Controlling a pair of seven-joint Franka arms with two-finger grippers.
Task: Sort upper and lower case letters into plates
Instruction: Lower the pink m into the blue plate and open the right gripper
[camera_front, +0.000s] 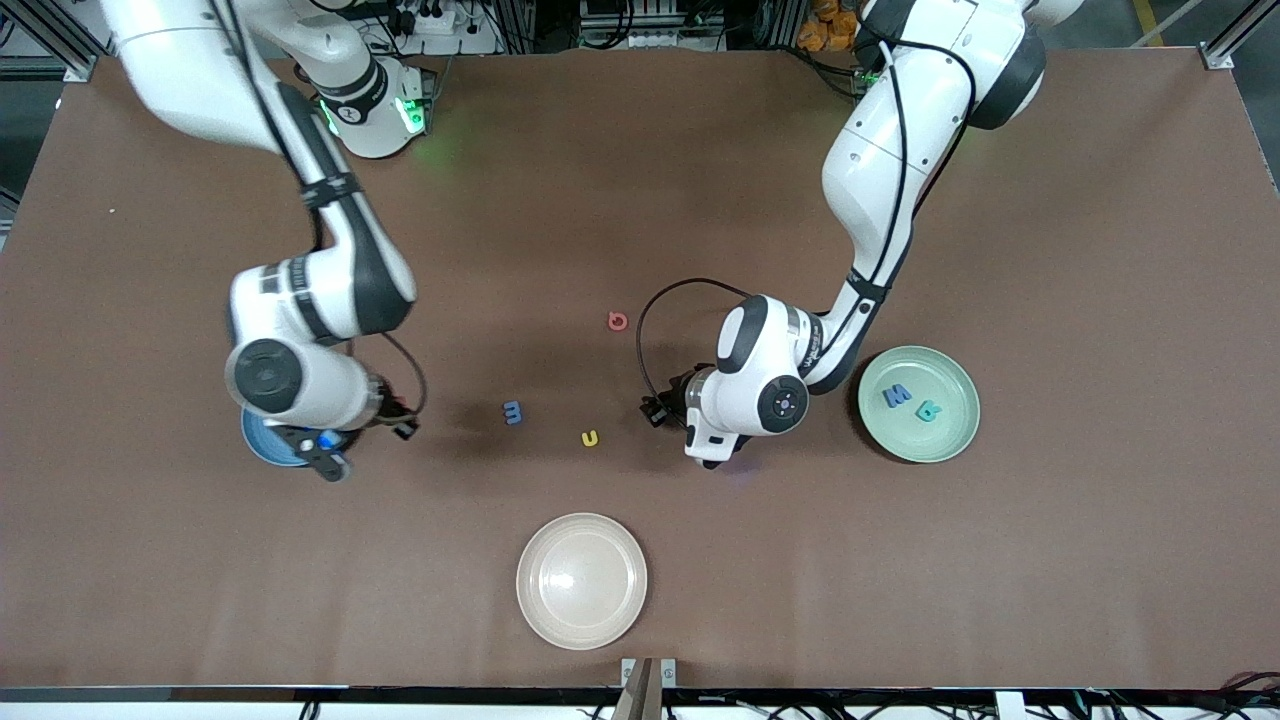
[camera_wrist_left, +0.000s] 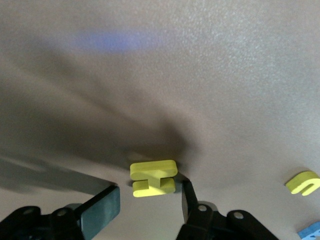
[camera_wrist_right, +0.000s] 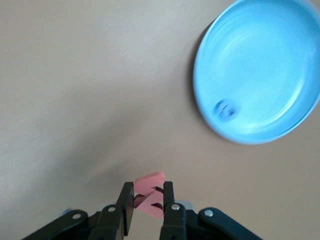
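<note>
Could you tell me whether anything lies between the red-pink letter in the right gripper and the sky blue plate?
Nothing visible does. The right gripper holds the red-pink letter above bare brown table beside the sky blue round plate.

table (camera_front: 640, 200) | three plates (camera_front: 918, 404) | loose letters (camera_front: 590, 438)
</note>
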